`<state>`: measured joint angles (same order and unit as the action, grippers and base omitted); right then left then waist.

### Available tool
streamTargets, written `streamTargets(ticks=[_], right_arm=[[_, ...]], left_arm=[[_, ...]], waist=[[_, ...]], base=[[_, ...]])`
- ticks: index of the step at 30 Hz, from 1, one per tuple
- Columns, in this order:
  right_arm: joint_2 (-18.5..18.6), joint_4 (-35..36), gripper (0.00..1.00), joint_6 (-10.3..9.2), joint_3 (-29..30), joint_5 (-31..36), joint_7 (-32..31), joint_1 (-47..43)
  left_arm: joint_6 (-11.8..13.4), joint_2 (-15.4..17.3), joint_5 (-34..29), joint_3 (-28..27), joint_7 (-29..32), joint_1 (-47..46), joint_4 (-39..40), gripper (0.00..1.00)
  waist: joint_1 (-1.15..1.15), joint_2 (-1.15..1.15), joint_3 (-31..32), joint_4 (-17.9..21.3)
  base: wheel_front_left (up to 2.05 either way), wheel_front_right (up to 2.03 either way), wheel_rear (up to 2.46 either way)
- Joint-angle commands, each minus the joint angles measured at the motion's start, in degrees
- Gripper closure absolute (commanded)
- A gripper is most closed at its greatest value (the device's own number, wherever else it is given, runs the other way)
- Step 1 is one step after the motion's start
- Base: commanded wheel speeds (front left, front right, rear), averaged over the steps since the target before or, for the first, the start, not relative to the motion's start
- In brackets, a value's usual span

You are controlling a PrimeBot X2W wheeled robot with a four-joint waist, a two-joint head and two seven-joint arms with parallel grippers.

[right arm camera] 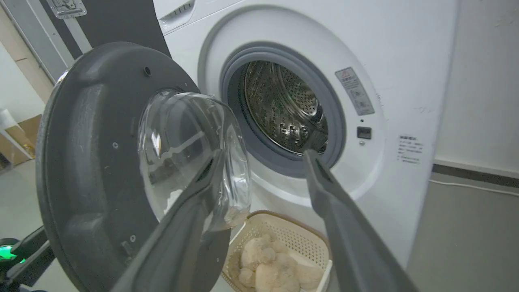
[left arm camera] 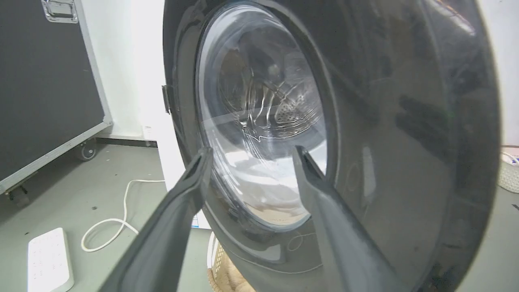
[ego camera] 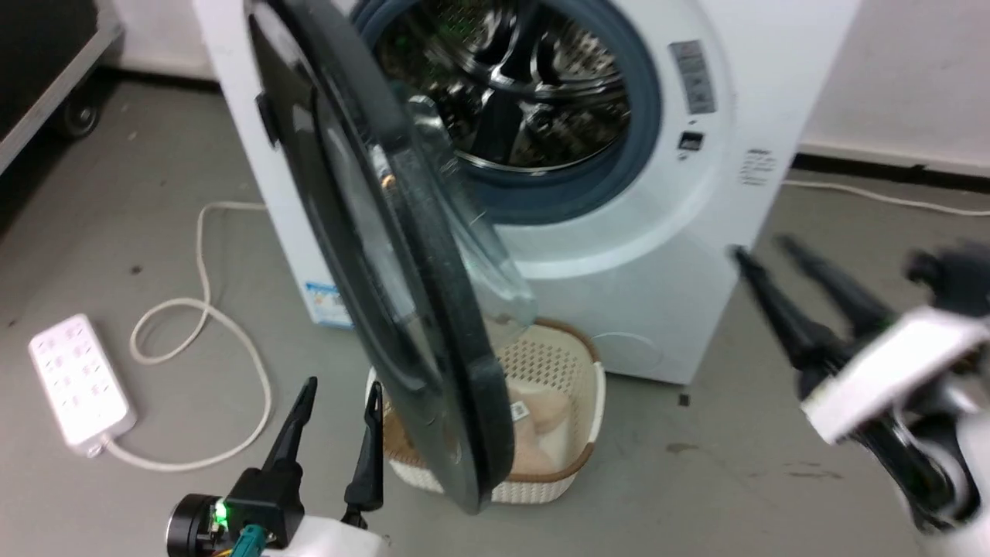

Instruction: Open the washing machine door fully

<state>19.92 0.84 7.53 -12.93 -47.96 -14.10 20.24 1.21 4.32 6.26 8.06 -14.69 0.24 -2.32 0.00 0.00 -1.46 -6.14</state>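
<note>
At the lower left of the head view, the left gripper (ego camera: pixel 343 384): fingers spread wide, nothing held between them. Pointing up along the outer face of the washing machine door (ego camera: pixel 402 271), just beside its lower rim; contact or not, cannot tell. In the left wrist view, the same left gripper (left arm camera: pixel 252 152) open in front of the clear glass window, glossy black rim to the right of the fingers. At the right of the head view, the right gripper (ego camera: pixel 760 247): blurred, fingers apart, empty, well apart from the door and near the right front corner of the washing machine (ego camera: pixel 657 255). In the right wrist view, the right gripper (right arm camera: pixel 264 156) also open, aimed at the round opening, with the steel drum (right arm camera: pixel 284 109) and the grey rubber ring (right arm camera: pixel 335 121) beyond the fingertips. Door partly open, hinged at the left side of the machine, swung out to about edge-on for the head camera, glass bowl (right arm camera: pixel 182 134) bulging toward the drum. Below the door, close to the machine front, a cream basket (ego camera: pixel 534 487) with pale lumpy soft things (right arm camera: pixel 267 263) inside. Further left on the floor, a white power strip (ego camera: pixel 77 379) with a looping white cable (ego camera: pixel 205 309); behind, a black case on wheels (left arm camera: pixel 48 81).
</note>
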Motion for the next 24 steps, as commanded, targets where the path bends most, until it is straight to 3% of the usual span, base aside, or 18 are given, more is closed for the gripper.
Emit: streamTargets(ticks=[1, 5, 9, 12, 16, 24], right_arm=[[1.67, 0.55, 0.00, -0.04, 0.16, 4.54, 4.20, -2.53], [2.76, 1.15, 0.00, -0.04, 1.97, 17.60, 15.70, -8.83], [-1.45, 1.39, 0.00, -0.04, 6.45, 26.51, 21.83, -15.27], [-6.32, 2.36, 0.00, -0.04, 10.52, 30.80, 24.31, -19.76], [-10.58, 3.32, 0.00, -0.04, 11.58, 36.01, 25.98, -24.98], [-16.20, 3.15, 0.00, -0.04, 14.86, 43.28, 28.48, -29.59]], left_arm=[[-0.22, -0.11, 0.27, -0.39, -0.30, 1.28, -0.15, 0.00], [-0.15, -0.06, 0.57, -1.31, -0.30, 1.97, -0.37, 0.00], [0.03, -0.11, 0.61, -1.83, -0.30, 2.85, -0.06, 0.00], [-0.06, -0.14, 0.52, -1.87, -0.30, 3.45, -0.09, 0.00], [-0.28, -0.19, 0.46, -1.62, -0.30, 3.83, -0.48, 0.00], [-0.46, -0.22, 0.52, -1.53, -0.30, 3.86, -1.93, 0.00]], waist=[[0.00, 0.00, 1.16, 1.25], [0.00, 0.00, 2.07, 2.42], [0.00, 0.00, 2.54, 3.08], [0.00, 0.00, 2.72, 3.32], [0.00, 0.00, 2.74, 3.37], [0.00, 0.00, 2.87, 3.45]], base=[[0.00, 0.00, 0.00], [0.00, 0.00, 0.00], [0.00, 0.00, 0.00], [0.00, 0.00, 0.00], [0.00, 0.00, 0.00], [0.00, 0.00, 0.00]])
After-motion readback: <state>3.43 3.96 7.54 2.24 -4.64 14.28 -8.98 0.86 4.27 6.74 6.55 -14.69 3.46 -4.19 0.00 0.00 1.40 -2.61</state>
